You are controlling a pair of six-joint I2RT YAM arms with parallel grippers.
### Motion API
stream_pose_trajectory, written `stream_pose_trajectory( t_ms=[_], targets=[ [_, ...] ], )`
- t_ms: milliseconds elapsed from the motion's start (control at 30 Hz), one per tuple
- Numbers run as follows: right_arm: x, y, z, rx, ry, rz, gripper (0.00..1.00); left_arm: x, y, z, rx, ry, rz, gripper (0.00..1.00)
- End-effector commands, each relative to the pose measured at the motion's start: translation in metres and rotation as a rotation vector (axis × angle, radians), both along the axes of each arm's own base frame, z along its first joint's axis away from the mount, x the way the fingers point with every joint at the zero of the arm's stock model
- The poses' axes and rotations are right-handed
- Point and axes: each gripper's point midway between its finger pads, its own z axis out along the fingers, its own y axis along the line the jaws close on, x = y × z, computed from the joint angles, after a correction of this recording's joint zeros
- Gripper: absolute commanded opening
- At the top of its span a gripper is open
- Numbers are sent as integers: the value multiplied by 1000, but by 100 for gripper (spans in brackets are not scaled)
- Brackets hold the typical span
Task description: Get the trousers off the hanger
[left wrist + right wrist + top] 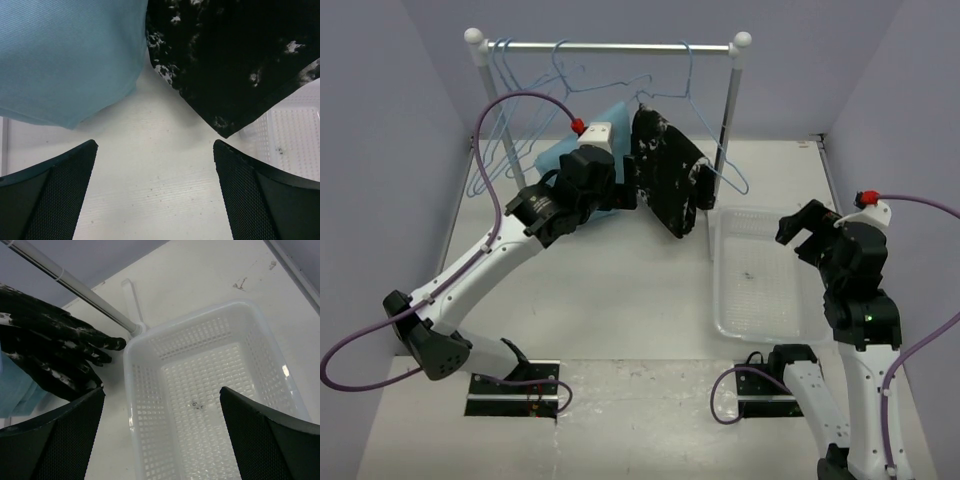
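Table is white, with purple-grey walls around it, and a clothes rack stands at the far side. The left arm reaches way out toward the rack, while the right arm is folded up near its own base.

Next down in size is a white perforated basket lying on the table's right half, just beside the rack's right leg.

The trousers are black with white paint-like speckles and hang off the rail toward its right end on a thin light-blue hanger. Their lower corner dangles close to the basket's far left corner. Right beside them on the left is a plain light-blue cloth. A bunch of spare blue wire hangers dangle at the rail's left end.

The left gripper sits raised between the cloth and the trousers, just shy of the black fabric. Its fingers are spread wide with only bare table between them. The right gripper hovers above the basket, fingers also spread wide apart and holding nothing.
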Motion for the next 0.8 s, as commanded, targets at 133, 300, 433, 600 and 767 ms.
stream_pose_trajectory(
  t_ms=[133, 300, 433, 600, 767],
  targets=[
    [-2, 4, 10, -10, -53, 34, 99, 0, 12, 22, -66, -54, 35, 100],
    [3, 27, 25, -13, -94, 181, 99, 1, 17, 24, -66, -60, 43, 100],
    [14, 58, 54, -4, -150, 364, 99, 2, 23, 20, -70, -56, 60, 100],
    [46, 98, 90, -62, -183, 503, 99, 4, 28, 17, -82, -54, 69, 100],
    [88, 130, 118, -167, -191, 601, 99, 3, 29, 15, -80, -44, 63, 100]
  ],
)
